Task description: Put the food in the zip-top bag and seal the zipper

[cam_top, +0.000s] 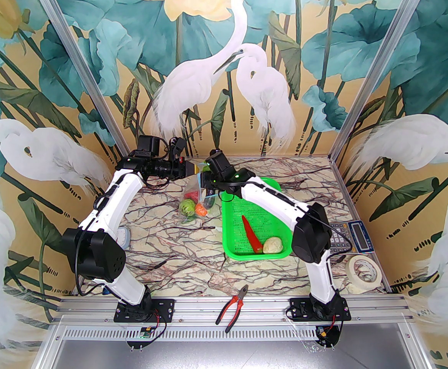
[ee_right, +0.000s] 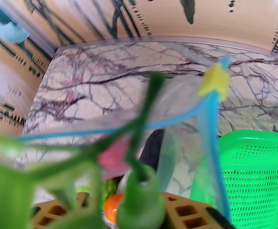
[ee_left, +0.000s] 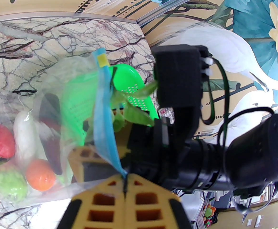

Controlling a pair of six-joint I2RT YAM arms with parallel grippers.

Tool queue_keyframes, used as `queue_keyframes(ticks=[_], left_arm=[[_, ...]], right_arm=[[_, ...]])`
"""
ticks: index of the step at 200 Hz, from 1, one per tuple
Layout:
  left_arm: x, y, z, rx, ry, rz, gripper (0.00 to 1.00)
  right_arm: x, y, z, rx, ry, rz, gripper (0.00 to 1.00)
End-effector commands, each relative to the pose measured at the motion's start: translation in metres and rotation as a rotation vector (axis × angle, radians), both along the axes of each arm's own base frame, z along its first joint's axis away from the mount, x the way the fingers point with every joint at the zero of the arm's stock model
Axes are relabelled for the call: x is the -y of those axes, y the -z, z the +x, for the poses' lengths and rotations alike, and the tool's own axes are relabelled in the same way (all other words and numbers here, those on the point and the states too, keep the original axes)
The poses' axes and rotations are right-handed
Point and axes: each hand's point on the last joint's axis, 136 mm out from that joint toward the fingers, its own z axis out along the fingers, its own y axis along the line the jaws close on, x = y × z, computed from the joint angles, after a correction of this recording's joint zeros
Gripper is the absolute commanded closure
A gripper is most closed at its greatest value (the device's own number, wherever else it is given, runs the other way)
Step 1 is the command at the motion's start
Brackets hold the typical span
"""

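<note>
Green blurred leaves mask whether the right hand grips; left hand clamps the zipper.

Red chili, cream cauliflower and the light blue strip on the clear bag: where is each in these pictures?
Long red toy chili [cam_top: 251, 233], top view, middle of its body.
Lumpy cream toy cauliflower [cam_top: 273, 245], top view, centre of its top.
Thin light blue zipper strip [ee_left: 102, 118], left wrist view, midway along its length.

We log: marble table | green basket right of middle | pliers at near edge | tape roll, calculator far right
</note>
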Motion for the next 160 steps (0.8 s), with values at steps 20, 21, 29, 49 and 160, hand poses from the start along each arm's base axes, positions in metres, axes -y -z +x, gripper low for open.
queue_keyframes(ticks=[20,21,29,49,160], left_arm=[[0.003,-0.013,0.005,0.040,0.021,-0.024,0.99],[0.003,-0.014,0.005,0.041,0.021,-0.024,0.99],[0.003,-0.014,0.004,0.041,0.021,-0.023,0.99],[0.003,-0.016,0.004,0.046,0.023,-0.024,0.99],[0.002,-0.011,0.002,0.038,0.028,-0.003,0.99]], right_arm=[[0.010,-0.105,-0.033,0.152,-0.157,0.117,0.41],[0.011,-0.105,-0.034,0.152,-0.157,0.117,0.41],[0.018,-0.116,-0.037,0.167,-0.155,0.120,0.41],[0.044,-0.123,-0.041,0.166,-0.105,0.095,0.45],[0.150,0.020,-0.093,-0.229,0.024,-0.333,0.51]])
